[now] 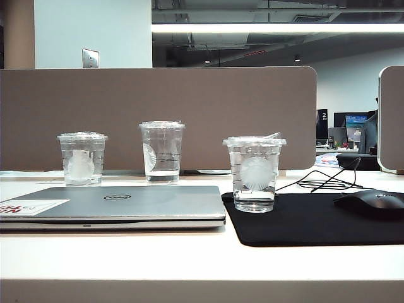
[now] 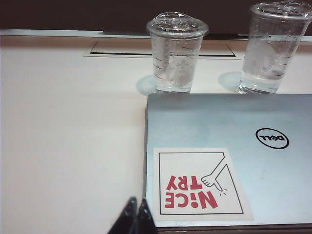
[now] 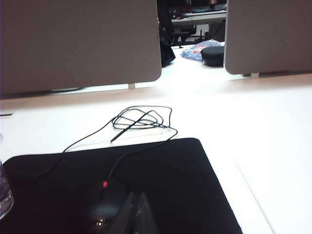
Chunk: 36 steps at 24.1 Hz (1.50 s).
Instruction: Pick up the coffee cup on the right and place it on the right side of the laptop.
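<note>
The coffee cup (image 1: 254,173), short and clear with a round white emblem, stands upright on the left end of a black mouse pad (image 1: 315,221), just right of the closed silver laptop (image 1: 126,203). A sliver of clear cup (image 3: 4,195) shows at the edge of the right wrist view. My right gripper (image 3: 136,197) is shut and empty, hanging over the mouse pad beside a black mouse (image 3: 105,204). Over the table, at the laptop's (image 2: 253,122) stickered corner, my left gripper (image 2: 137,202) is shut with nothing in it. Neither arm shows in the exterior view.
Two other clear cups (image 1: 82,158) (image 1: 162,151) stand behind the laptop. The wired mouse (image 1: 372,203) sits on the pad's right part, its cable (image 1: 328,183) looped behind. A brown partition (image 1: 158,113) closes the desk's back edge.
</note>
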Tool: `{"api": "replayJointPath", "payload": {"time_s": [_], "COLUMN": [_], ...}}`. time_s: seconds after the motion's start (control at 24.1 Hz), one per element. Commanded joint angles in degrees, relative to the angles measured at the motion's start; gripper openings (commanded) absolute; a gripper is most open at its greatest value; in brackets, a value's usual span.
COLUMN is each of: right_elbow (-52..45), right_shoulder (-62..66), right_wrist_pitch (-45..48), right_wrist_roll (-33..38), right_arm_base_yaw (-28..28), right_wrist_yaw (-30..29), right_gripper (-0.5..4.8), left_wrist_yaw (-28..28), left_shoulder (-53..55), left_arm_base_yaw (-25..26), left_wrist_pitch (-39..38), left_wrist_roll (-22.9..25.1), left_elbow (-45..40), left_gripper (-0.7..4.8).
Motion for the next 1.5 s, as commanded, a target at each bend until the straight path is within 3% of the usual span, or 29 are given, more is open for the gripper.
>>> {"api": "replayJointPath", "payload": {"time_s": [0.04, 1.5], "right_elbow": [-0.3, -0.3], "right_shoulder": [-0.1, -0.1], "right_wrist_pitch": [0.4, -0.7], "right_wrist_roll": [0.1, -2.7], "right_arm_base_yaw": [0.0, 1.4], "right_wrist_yaw": [-0.2, -0.2], "right_gripper": [-0.06, -0.06], "left_wrist_yaw": [0.1, 0.1], "left_shoulder": [0.0, 0.0], "left_arm_base_yaw": [0.1, 0.1], "left_wrist_pitch": [0.7, 0.7], "left_wrist_roll": [0.2, 0.2], "left_elbow": [0.2, 0.2], "left_gripper": [-0.05, -0.05]}}
